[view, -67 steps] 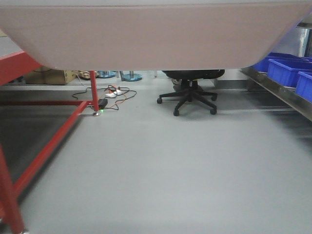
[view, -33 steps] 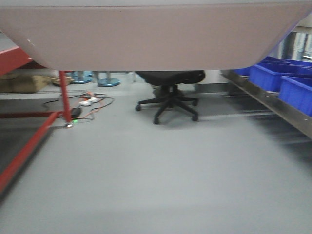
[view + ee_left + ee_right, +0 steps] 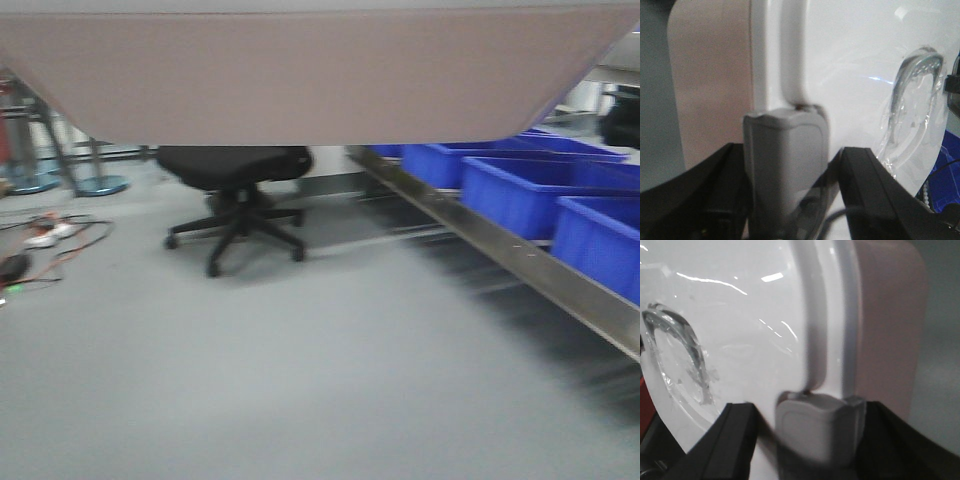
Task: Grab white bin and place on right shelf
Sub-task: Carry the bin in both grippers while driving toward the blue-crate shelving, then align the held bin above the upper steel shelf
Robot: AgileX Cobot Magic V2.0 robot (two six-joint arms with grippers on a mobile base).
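The white bin (image 3: 300,80) hangs close in front of the camera, and its pale pinkish underside fills the top of the front view. Its glossy white lid (image 3: 855,75) and pinkish body (image 3: 710,75) fill the left wrist view. My left gripper (image 3: 792,152) is shut on the grey latch (image 3: 785,165) at the bin's end. At the other end, my right gripper (image 3: 810,412) is shut on the matching grey latch (image 3: 815,432) beside the lid (image 3: 740,330). The right shelf (image 3: 520,268) runs along the right as a shiny steel rail.
Several blue open crates (image 3: 510,190) sit on the shelf. A black office chair (image 3: 235,180) stands on the grey floor left of centre. Loose cables and a power strip (image 3: 45,240) lie at the far left, with round-based stands (image 3: 95,165) behind.
The view has swung to the right: the red-legged frame has left the picture, the chair and cables have slid left, and the steel shelf with blue crates looms larger. Both grips on the bin are unchanged.
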